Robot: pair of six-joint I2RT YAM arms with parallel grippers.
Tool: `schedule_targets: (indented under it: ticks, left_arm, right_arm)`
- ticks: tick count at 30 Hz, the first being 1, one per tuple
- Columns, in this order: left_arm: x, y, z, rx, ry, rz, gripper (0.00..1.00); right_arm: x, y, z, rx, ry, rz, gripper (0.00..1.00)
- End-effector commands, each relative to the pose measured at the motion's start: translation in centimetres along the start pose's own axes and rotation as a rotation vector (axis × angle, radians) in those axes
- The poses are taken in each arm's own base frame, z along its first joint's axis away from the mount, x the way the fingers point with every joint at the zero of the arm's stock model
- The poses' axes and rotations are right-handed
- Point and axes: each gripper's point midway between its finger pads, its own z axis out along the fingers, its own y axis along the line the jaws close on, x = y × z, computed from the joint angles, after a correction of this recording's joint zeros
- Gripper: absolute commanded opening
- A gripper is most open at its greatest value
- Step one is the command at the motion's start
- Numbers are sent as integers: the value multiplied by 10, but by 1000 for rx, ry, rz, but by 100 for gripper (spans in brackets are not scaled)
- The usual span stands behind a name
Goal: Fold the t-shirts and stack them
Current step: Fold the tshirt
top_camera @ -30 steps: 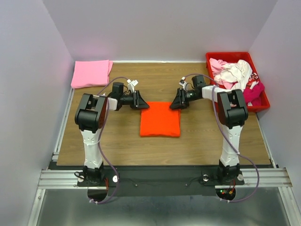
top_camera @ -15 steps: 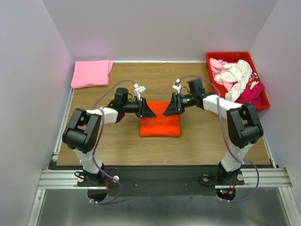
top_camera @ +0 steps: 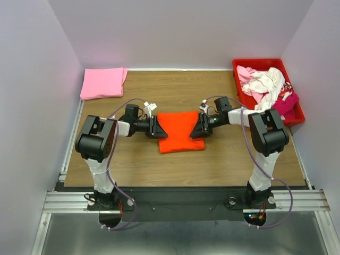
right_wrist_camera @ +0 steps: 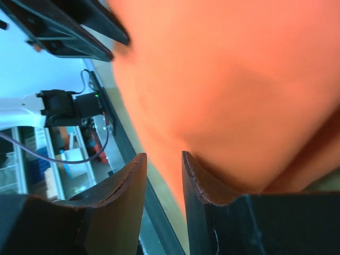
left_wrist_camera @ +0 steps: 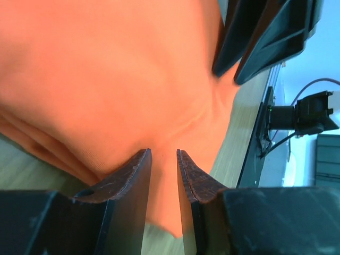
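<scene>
The bright orange t-shirt [top_camera: 179, 135], folded, sits mid-table. My left gripper [top_camera: 158, 126] is part open at its left side, and my right gripper [top_camera: 199, 126] is part open at its right side. In the left wrist view the orange cloth [left_wrist_camera: 106, 69] fills the frame and runs between the narrow jaws of the gripper [left_wrist_camera: 163, 156]. The right wrist view shows the same cloth [right_wrist_camera: 239, 79] beyond its gripper [right_wrist_camera: 163, 159]. A folded light pink t-shirt [top_camera: 102, 83] lies at the far left corner.
A red plastic crate [top_camera: 258, 61] stands at the far right, holding crumpled white [top_camera: 263, 82] and magenta [top_camera: 284, 103] shirts. Purple walls close in the table on three sides. Each wrist view shows the other gripper [left_wrist_camera: 265, 32] [right_wrist_camera: 69, 26] close by across the cloth.
Both grippers moved from the orange t-shirt's far corners toward its near edge, still part open. The shirt went from a neat square to a slightly skewed shape.
</scene>
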Motion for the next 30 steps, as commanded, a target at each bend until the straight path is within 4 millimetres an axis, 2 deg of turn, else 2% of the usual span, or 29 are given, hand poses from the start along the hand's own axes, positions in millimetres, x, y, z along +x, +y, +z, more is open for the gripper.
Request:
schedule_targets:
  ticks: [1,2,6,8,10,13,14,15,16,17,20,22,26,30]
  left_arm:
    - [-5,-46,-17,74,-6,163,37]
    - [-3,-66,-19,105,-4,214,37]
    - [19,-97,-15,157,46,255,37]
    - [34,-98,-8,160,80,236,36]
    - [49,-96,1,170,119,227,36]
    - [64,-74,12,162,174,182,36]
    - [64,-62,14,137,187,181,36]
    - [73,-43,19,113,218,135,36]
    - [70,-32,20,86,224,112,36]
    - [70,-13,18,53,218,42,36]
    - [62,5,10,28,198,-52,36]
    - [61,6,6,19,210,-49,36]
    - [57,-1,-8,33,227,38,37]
    - [34,-25,-35,48,182,189,42]
  right_arm:
    - [-16,58,-22,-56,-56,-156,39]
    - [-8,77,-24,-86,-46,-177,39]
    - [21,98,-15,-127,19,-190,39]
    - [41,88,-5,-121,66,-157,39]
    - [52,68,1,-100,92,-121,39]
    - [56,48,9,-78,112,-121,39]
    - [57,34,14,-65,126,-95,38]
    - [55,26,14,-54,124,-104,38]
    - [54,18,15,-42,121,-102,38]
    - [55,3,17,-23,127,-77,37]
    - [47,-25,7,3,94,-12,36]
    - [42,-35,-1,18,71,7,35]
    - [43,-22,-7,8,70,-10,34]
    - [32,14,-17,-27,37,-74,36]
